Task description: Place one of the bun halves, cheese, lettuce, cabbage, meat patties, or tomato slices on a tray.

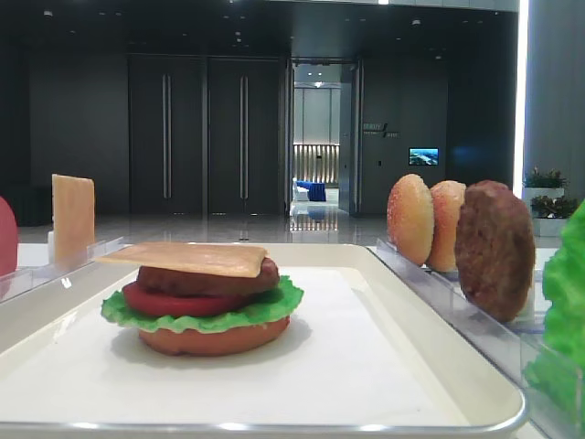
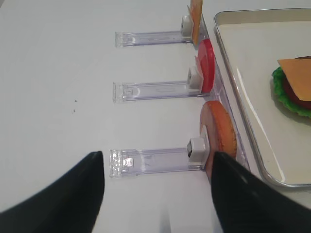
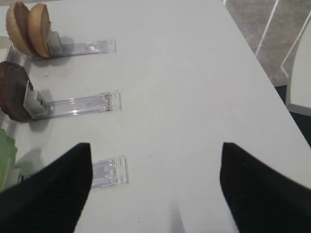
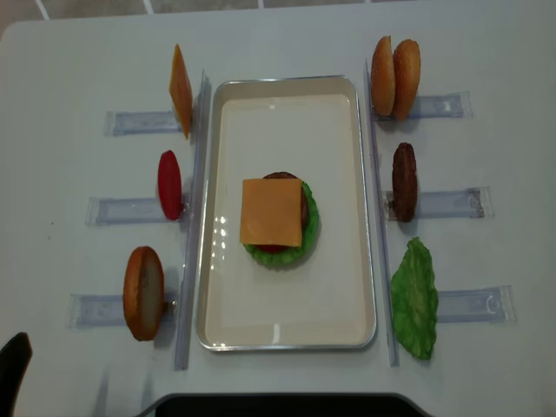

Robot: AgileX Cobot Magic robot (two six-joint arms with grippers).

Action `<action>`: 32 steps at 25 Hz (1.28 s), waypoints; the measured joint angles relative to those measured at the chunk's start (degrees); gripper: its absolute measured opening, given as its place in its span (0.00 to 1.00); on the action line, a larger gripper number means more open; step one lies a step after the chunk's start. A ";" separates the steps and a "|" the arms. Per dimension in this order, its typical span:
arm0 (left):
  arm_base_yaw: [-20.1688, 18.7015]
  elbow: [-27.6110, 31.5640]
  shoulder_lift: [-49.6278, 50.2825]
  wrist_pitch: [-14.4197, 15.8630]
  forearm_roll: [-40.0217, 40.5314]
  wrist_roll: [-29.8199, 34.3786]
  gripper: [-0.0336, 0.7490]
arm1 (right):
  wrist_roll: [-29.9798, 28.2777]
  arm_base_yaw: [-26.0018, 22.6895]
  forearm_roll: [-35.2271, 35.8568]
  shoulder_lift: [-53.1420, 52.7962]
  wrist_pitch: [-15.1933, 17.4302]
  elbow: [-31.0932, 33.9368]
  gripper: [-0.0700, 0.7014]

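Note:
On the cream tray (image 4: 287, 82) stands a stack with a bun bottom, lettuce, tomato and patty, topped by a cheese slice (image 4: 272, 211). Left of the tray, another cheese slice (image 4: 181, 90), a tomato slice (image 4: 169, 184) and a flat bun half (image 4: 143, 293) stand upright in racks. To the right are two domed bun halves (image 4: 395, 76), a meat patty (image 4: 404, 181) and a lettuce leaf (image 4: 414, 298). My left gripper (image 2: 156, 154) is open and empty above the table, just short of the bun half (image 2: 221, 133). My right gripper (image 3: 155, 144) is open and empty, right of the lettuce (image 3: 6, 155).
Clear plastic racks (image 2: 155, 160) lie on the white table on both sides of the tray, pointing outward. A long clear strip (image 4: 193, 217) runs along each long side of the tray. The table's right edge (image 3: 257, 63) is close to the right gripper.

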 joint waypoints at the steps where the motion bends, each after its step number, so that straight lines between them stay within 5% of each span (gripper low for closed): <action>1: 0.00 0.00 0.00 0.00 0.00 0.00 0.70 | 0.00 0.00 0.00 0.00 0.00 0.00 0.76; 32: 0.00 0.00 0.00 0.00 0.00 0.00 0.56 | 0.00 0.00 0.00 0.00 0.00 0.00 0.76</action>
